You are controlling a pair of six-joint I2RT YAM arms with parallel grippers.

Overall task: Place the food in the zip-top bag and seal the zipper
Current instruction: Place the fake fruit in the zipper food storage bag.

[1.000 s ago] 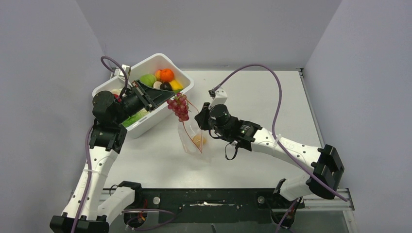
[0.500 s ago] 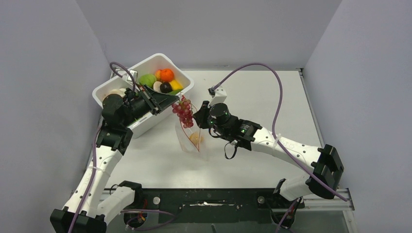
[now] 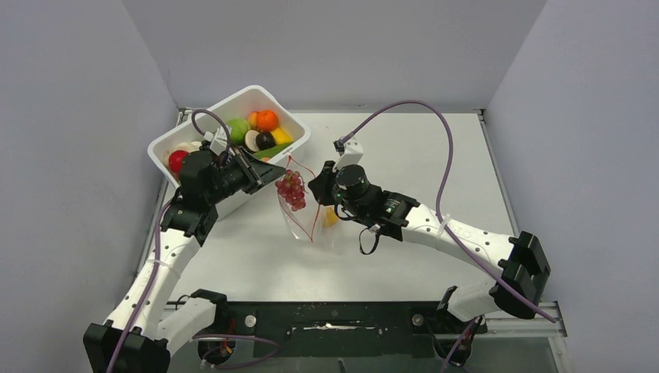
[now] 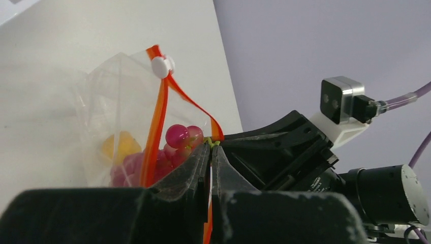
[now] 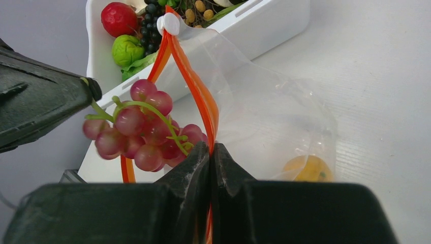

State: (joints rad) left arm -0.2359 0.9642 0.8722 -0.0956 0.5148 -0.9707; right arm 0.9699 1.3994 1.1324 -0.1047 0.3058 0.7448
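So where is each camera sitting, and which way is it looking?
Top camera: high up behind the robot, looking down at the table, the bin of food, the whole left arm and right arm.
Left wrist camera: on the left arm, looking along the left hand, shut on the grapes, toward the bag; the right arm shows behind.
Right wrist camera: on the right arm, looking along the right hand, pinching the bag's orange strip, toward the bin.
All three show the grapes and bag.

White table (image 3: 404, 155): bin (image 3: 286, 114) (fruit-filled) at far-left corner.
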